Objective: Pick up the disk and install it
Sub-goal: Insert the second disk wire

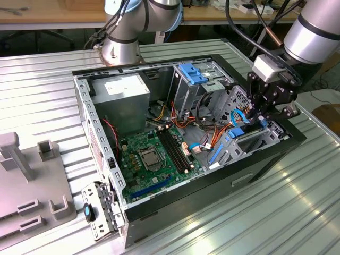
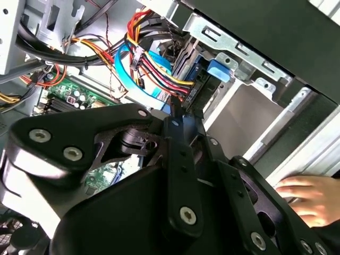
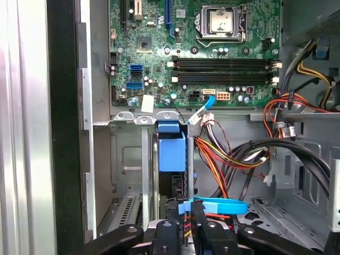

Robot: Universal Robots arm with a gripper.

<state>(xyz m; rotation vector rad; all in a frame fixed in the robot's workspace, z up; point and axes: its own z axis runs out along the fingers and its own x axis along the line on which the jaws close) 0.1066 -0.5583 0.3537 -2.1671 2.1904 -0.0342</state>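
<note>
The arm has its hand point(image 1: 260, 114) down inside the open computer case point(image 1: 101, 159), at the drive cage point(image 1: 255, 141) on the exterior view's right. The disk point(image 3: 172, 151), with its bright blue rails, stands on edge in that cage's slot, and in the first wrist view the hand's fingers point(image 3: 199, 212) sit narrow, not yet closed on its near edge. So I judge the pick-up is done and the install step is in hand: the disk looks partly seated, not yet pushed home, though how deep it sits I cannot tell.

A bundle of red, yellow and orange wires point(image 3: 223, 154) and a blue ribbon cable point(image 3: 218, 204) crowd just beside the slot. The move ahead calls for a straight push along the cage guides, keeping the disk square and clear of those wires. The case rests on the ribbed metal tabletop point(image 1: 239, 218).
</note>
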